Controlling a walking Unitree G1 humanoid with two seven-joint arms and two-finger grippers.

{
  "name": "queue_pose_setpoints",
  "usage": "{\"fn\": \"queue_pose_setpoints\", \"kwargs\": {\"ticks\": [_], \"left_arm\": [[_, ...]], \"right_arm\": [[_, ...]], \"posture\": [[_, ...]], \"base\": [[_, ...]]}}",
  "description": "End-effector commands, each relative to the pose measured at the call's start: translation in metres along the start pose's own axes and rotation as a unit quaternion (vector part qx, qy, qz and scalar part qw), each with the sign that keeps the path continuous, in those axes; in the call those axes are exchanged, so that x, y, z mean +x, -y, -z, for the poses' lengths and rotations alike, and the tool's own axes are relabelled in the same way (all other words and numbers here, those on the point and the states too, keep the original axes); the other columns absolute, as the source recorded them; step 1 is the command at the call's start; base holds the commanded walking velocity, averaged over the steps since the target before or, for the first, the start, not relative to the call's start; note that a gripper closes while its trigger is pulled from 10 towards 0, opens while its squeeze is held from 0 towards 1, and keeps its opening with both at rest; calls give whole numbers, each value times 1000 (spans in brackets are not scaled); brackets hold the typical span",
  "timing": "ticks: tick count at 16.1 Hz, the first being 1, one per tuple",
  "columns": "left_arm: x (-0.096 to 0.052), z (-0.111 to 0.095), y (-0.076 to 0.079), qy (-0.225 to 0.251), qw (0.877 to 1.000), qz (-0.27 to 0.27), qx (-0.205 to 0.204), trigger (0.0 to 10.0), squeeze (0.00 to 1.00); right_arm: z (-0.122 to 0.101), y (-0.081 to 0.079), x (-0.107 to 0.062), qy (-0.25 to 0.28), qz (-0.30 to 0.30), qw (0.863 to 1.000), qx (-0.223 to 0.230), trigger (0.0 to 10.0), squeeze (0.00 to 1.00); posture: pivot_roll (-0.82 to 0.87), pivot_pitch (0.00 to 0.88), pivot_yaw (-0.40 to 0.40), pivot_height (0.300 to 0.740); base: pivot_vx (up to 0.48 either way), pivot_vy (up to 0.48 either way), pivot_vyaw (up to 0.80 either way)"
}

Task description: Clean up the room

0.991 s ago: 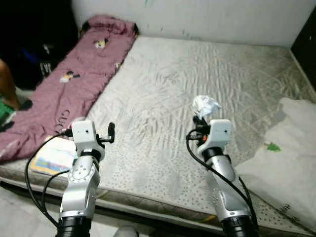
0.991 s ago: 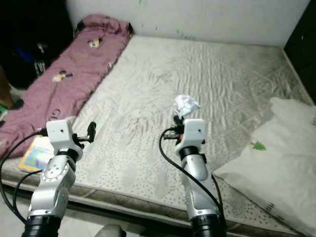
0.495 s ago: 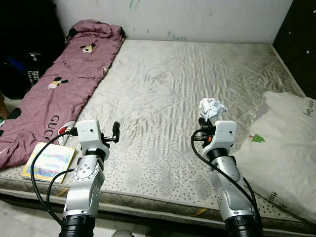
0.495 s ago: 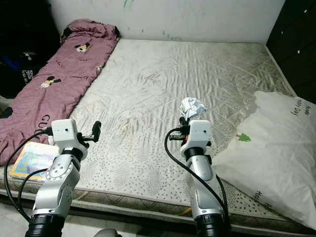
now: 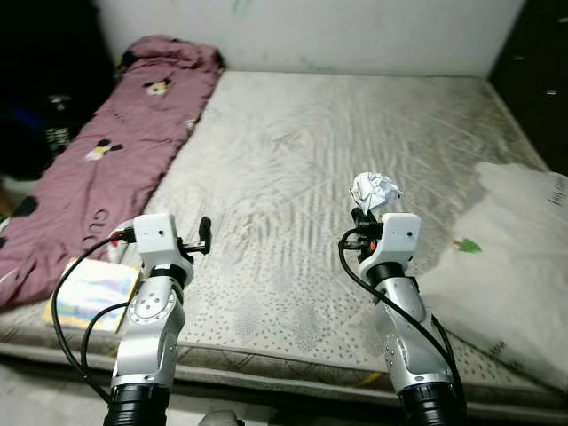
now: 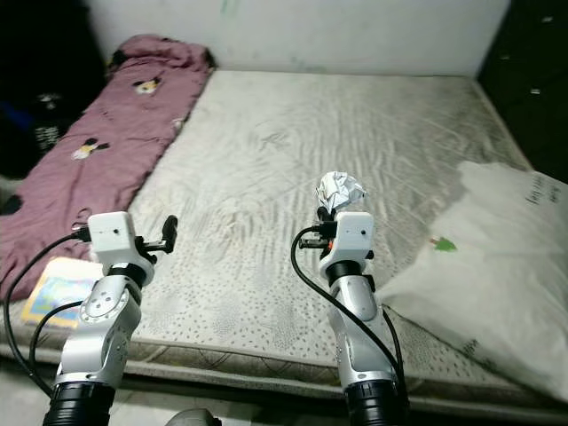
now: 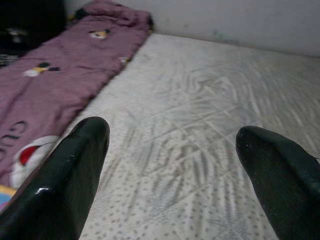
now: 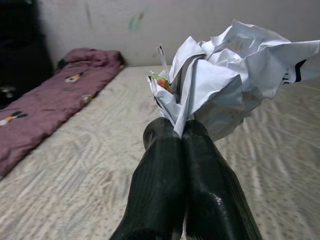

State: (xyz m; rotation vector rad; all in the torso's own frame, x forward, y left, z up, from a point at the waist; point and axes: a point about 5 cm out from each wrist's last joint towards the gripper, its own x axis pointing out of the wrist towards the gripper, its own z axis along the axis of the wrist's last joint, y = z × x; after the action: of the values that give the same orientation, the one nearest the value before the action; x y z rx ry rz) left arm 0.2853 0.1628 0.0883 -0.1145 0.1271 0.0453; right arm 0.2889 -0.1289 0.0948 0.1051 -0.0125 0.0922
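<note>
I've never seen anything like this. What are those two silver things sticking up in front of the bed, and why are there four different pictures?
The silver things are the two arms of a walking household robot, here tidying a room. Two pictures come from a pair of cameras on its head, looking down at a bare mattress. The other two come from small cameras on its wrists, looking along each gripper's two black fingers.

The right gripper is shut on a crumpled ball of paper, held up above the mattress. The left gripper is open and holds nothing.

On the mattress lie a purple blanket along the robot's left side, a colourful book at the near left corner, and a white pillow on the right.
</note>
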Motion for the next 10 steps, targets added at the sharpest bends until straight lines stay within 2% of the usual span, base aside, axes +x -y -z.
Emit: {"fn": "queue_pose_setpoints", "kwargs": {"ticks": [1,2,10], "left_arm": [[1,0,-1,-4,1000,1,0,10000,0],[1,0,-1,-4,1000,1,0,10000,0],[1,1,-1,-5,1000,-1,-2,10000,0]], "right_arm": [[3,1,0,-10,5,1000,2,10000,0],[3,1,0,-10,4,1000,2,10000,0],[4,1,0,-14,3,1000,4,10000,0]], "posture": [[2,0,46,740],[2,0,46,740],[2,0,45,740]], "base": [[0,428,-700],[0,420,-431],[0,405,0]]}}
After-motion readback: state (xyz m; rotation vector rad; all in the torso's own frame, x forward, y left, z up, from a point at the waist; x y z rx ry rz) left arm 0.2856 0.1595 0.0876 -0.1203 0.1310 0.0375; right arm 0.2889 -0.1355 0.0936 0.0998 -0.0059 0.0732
